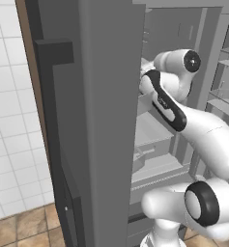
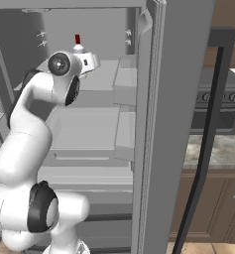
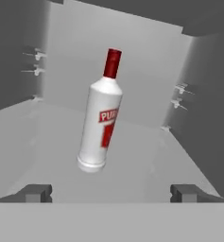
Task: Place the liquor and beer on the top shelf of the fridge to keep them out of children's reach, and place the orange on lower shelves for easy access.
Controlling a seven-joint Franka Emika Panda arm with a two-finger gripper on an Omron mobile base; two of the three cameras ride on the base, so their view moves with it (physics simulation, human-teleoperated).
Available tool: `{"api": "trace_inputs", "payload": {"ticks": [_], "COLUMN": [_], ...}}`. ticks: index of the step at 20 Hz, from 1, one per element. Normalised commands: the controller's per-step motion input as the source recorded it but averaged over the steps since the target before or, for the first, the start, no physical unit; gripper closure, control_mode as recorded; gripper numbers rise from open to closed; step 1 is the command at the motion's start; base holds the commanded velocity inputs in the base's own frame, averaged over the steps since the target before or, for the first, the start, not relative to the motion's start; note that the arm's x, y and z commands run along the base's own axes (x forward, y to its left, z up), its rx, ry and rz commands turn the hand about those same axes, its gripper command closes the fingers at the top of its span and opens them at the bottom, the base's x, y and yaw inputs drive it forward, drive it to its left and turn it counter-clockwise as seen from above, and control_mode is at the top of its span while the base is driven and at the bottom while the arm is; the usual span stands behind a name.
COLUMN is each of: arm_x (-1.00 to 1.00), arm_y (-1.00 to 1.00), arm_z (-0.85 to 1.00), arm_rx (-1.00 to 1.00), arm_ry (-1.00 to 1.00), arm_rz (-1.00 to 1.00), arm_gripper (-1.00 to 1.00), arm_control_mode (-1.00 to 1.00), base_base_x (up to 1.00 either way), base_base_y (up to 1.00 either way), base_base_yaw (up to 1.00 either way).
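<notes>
Inside the fridge (image 2: 153, 124), the liquor (image 3: 100, 125) stands on the top shelf (image 3: 146, 170).
Seen from the hand, the pincer (image 3: 111, 193) sits spread wide just short of the white, red-capped bottle, both fingertips (image 3: 35, 193) clear of it; from the right base camera its red cap pokes up behind the wrist.

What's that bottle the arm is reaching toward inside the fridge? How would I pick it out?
Look into the open grey fridge, up at the top shelf where the white arm reaches. The liquor stands there ahead of the open gripper, apart from its fingertips and leaning in the hand view. It is slim and white with a red cap and red label, the one colourful thing among grey walls.
</notes>
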Motion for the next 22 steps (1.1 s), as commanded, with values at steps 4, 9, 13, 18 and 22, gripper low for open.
{"api": "trace_inputs", "payload": {"ticks": [4, 9, 13, 18, 22], "arm_x": [-0.77, -0.78, -0.84, -0.82, -0.79], "arm_y": [0.00, 0.00, -0.02, -0.09, -0.15], "arm_z": [-0.12, -0.19, -0.11, -0.10, -0.09], "arm_rx": [-0.01, 0.00, 0.00, 0.00, 0.00], "arm_ry": [0.14, 0.07, 0.05, 0.00, 0.00], "arm_rz": [-0.01, -0.02, -0.02, 0.00, -0.02], "arm_gripper": [-1.00, -1.00, -1.00, -1.00, -1.00], "arm_control_mode": [-1.00, -1.00, -1.00, -1.00, -1.00], "base_base_x": [0.00, 0.00, 0.00, 0.00, 0.00], "base_base_y": [0.00, 0.00, 0.00, 0.00, 0.00], "base_base_yaw": [0.00, 0.00, 0.00, 0.00, 0.00]}}
